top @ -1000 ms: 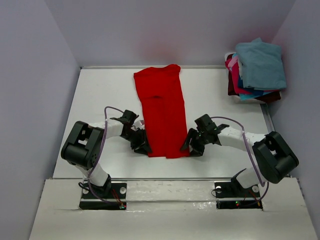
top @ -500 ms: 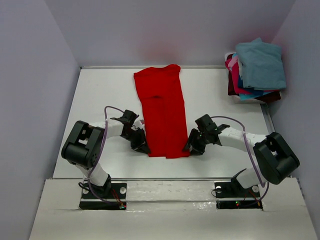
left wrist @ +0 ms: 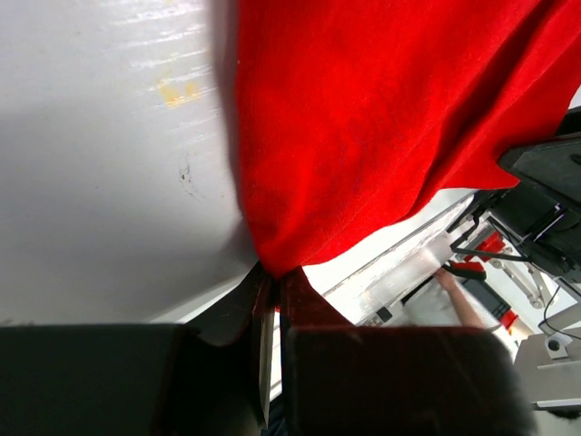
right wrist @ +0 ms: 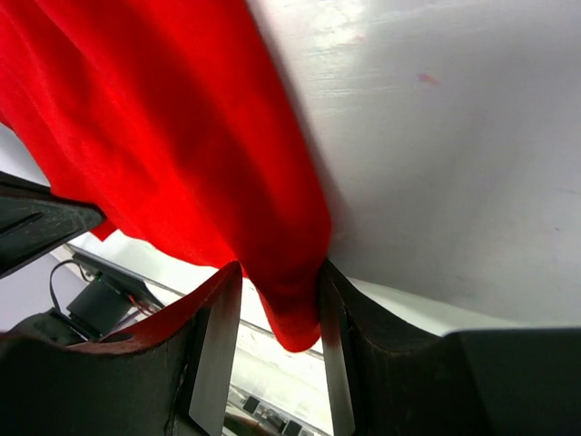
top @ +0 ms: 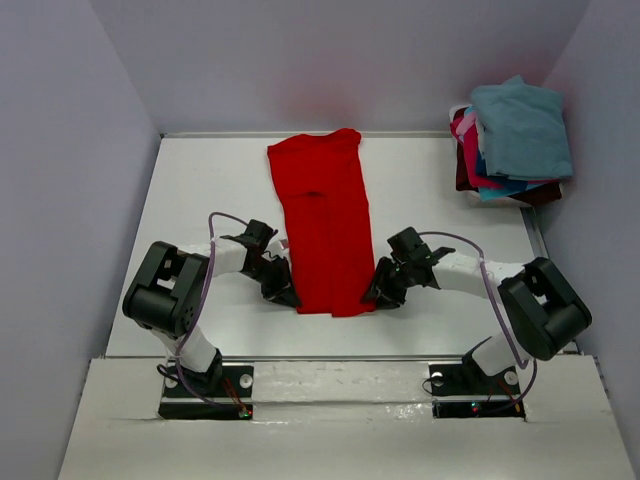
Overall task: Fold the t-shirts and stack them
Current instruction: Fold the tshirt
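Note:
The bright red t-shirt [top: 325, 220] lies folded into a long strip down the middle of the white table [top: 200, 190]. My left gripper [top: 285, 295] is shut on its near left corner; in the left wrist view the red cloth [left wrist: 381, 118] is pinched between the closed jaws [left wrist: 272, 282]. My right gripper [top: 375, 293] is at the near right corner. Its jaws [right wrist: 277, 272] stand apart with the red corner [right wrist: 182, 136] hanging between them, touching one finger. The other t-shirts are stacked at the back right [top: 510, 150], teal-blue one [top: 520, 125] on top, pink, blue and dark maroon below.
Grey walls close in the table on the left, back and right. The stack sits at the table's far right edge. The table's near edge and a metal rail run on the near side of both grippers.
My right gripper is still at the shirt's near right corner. The left gripper and the shirt have not visibly moved.

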